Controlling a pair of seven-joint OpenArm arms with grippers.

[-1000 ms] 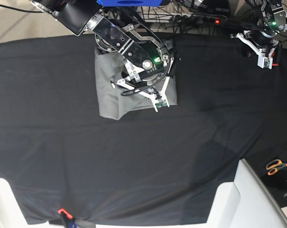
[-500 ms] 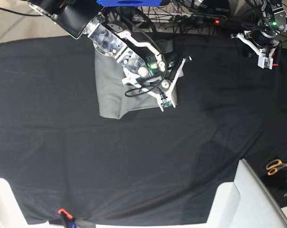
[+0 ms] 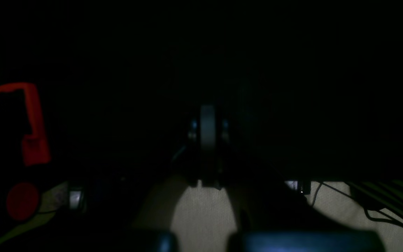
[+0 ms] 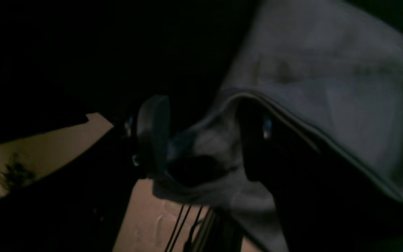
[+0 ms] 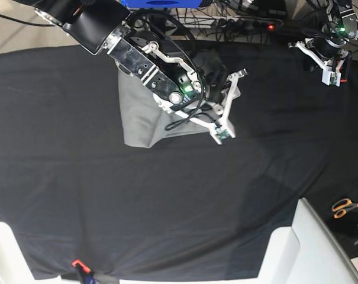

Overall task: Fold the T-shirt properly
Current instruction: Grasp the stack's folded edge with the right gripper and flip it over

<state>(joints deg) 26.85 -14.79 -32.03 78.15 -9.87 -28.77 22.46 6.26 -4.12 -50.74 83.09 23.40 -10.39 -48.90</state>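
Starting at the left of the overhead view, the T-shirt (image 5: 144, 118) lies as a compact grey bundle on the black cloth (image 5: 167, 207) that covers the counter (image 5: 285, 248), toward the far edge. Over its right half hangs the right gripper (image 5: 229, 97), jaws spread wide. The right wrist view shows a folded grey hem (image 4: 257, 101) running between the two jaws, the cloth draped around one of them, so the fabric is not clamped just now.

To my eye the fold is not finished, and this step is about gripping that right-hand edge and drawing it over to the left. Doing it well means closing the jaws on the hem between them and carrying it over rather than dragging the layers open. Soft cotton will follow any finger that snags it. If the edge needs another tuck, close on the whole stack of layers, not just the top one.

Far right, the left gripper (image 5: 323, 62) is parked near the cloth's far corner, well apart from the shirt. Its jaws look pressed together in the dim left wrist view.
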